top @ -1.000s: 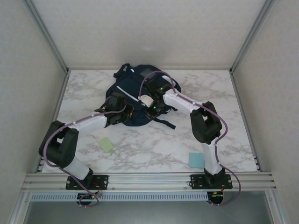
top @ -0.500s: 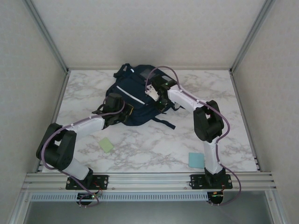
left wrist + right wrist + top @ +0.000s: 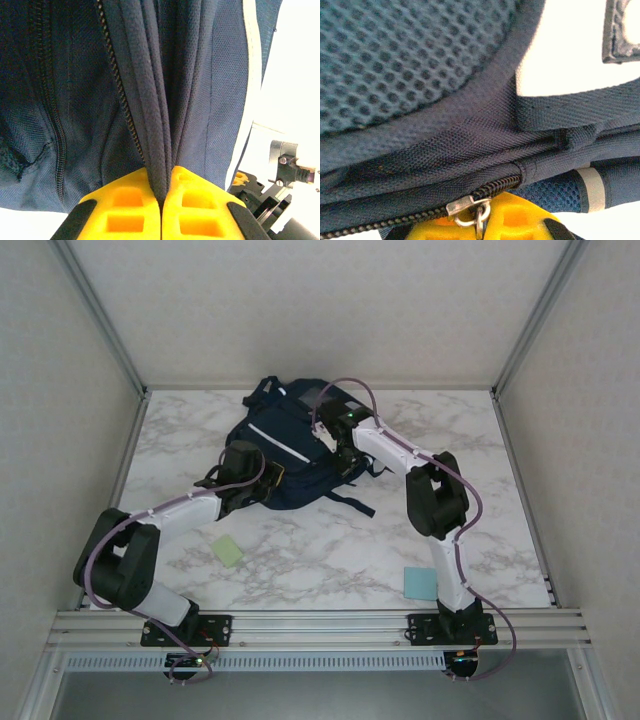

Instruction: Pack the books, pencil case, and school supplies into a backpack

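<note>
Yellow left gripper (image 3: 161,192) clamped on a fold of the navy backpack (image 3: 300,478), right gripper (image 3: 485,222) pinching its zipper pull (image 3: 466,205), now farther back than a second ago, backpack far-centre on the white marble table (image 3: 330,540), green pad (image 3: 227,551) and blue pad (image 3: 420,582) near the front, grey walls (image 3: 300,310).

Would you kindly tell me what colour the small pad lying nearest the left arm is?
Pale green pad, clearest in the top external view.
</note>
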### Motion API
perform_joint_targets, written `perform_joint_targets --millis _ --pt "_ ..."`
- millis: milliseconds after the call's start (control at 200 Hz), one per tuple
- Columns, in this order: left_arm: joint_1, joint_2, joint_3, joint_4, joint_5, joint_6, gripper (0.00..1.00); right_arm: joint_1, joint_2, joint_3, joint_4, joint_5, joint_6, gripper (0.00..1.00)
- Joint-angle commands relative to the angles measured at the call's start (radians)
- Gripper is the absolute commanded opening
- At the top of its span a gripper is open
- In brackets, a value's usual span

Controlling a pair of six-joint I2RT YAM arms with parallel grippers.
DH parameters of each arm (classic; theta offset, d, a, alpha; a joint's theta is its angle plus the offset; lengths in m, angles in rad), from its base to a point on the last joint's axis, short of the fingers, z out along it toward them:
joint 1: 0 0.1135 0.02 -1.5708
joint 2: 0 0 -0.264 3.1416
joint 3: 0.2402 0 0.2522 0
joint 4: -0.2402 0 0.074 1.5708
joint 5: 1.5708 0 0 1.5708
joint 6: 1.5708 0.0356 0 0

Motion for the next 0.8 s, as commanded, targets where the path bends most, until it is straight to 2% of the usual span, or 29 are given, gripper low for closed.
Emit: perform_joint_targets --millis 0,70,135,195,245,275,330,375,486,571,636,791 --pt "0.044 -0.052 -0.026 -0.115 -0.067 0.041 0.00 -0.047 -0.046 -0.014 0.009 0.077 0.104 0.10" --pt "0.041 -0.055 -0.007 -0.105 -0.042 0.068 0.00 -0.046 -0.111 -0.066 0.052 -0.056 0.129 0.25" --pt "0.035 -0.061 0.022 -0.116 -0.026 0.114 0.09 -0.046 -0.180 -0.129 0.107 -0.172 0.158 0.39" --pt "0.028 -0.070 0.058 -0.152 -0.023 0.160 0.22 -0.045 -0.239 -0.175 0.157 -0.248 0.187 0.46" --pt "0.021 -0.078 0.085 -0.181 -0.018 0.197 0.41 -0.045 -0.277 -0.201 0.187 -0.284 0.219 0.50" --pt "0.016 -0.085 0.100 -0.205 -0.023 0.215 0.49 -0.045 -0.295 -0.211 0.201 -0.303 0.241 0.52" --pt "0.003 -0.101 0.130 -0.258 -0.039 0.251 0.58 -0.043 -0.315 -0.222 0.225 -0.335 0.283 0.54" --pt "-0.006 -0.115 0.146 -0.286 -0.053 0.279 0.61 -0.037 -0.325 -0.229 0.246 -0.345 0.319 0.55" --pt "-0.010 -0.157 0.160 -0.344 -0.104 0.340 0.61 -0.025 -0.311 -0.231 0.287 -0.333 0.436 0.53" --pt "-0.009 -0.187 0.144 -0.386 -0.169 0.396 0.57 -0.017 -0.291 -0.241 0.341 -0.342 0.501 0.53" --pt "0.000 -0.204 0.117 -0.409 -0.194 0.421 0.49 -0.012 -0.275 -0.247 0.378 -0.349 0.543 0.53" --pt "0.031 -0.213 0.015 -0.399 -0.206 0.452 0.22 0.006 -0.224 -0.230 0.412 -0.390 0.610 0.53"
